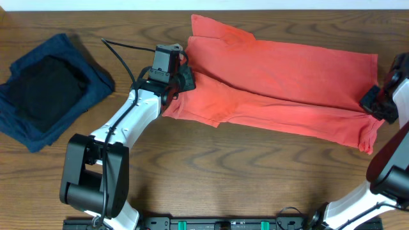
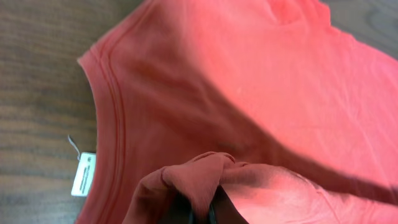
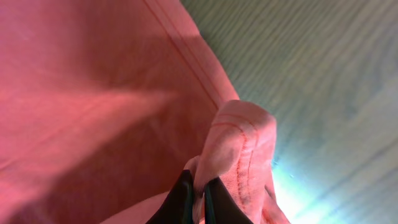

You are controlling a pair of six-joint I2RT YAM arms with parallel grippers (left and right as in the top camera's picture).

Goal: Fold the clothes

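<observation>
Ok so rn the coral-red T-shirt (image 1: pixel 281 89) is laid out as a long band across the upper middle and right of the wood table (image 1: pixel 223 166), running from about the center to the far right edge, slightly slanted, w/ the right end lower. It looks doubled over lengthwise: there's a long crease/shadow line down the middle and an extra flap poking up at the top-left corner. Only plain fabric is facing up from overhead, soft wrinkles, bottom edge a bit wavy. My left gripper (image 1: pixel 182 80) is on the left end of the band, fingers pressed together on a bunched-up wad of the cloth; the left wrist cam shows the wad puckered right at the tips. That cam also shows a curved stitched edge band and a small white label (image 2: pixel 84 174) sticking out past it onto the wood. My right gripper (image 1: pixel 377 102) is at the right end, pinching a rolled bit of hem w/ double stitching; on the right wrist cam the fabric folds over the tips. Off to the left, well apart from the shirt, sits a folded navy garment (image 1: pixel 96 83) w/ a black garment (image 1: pixel 48 89) on top.
</observation>
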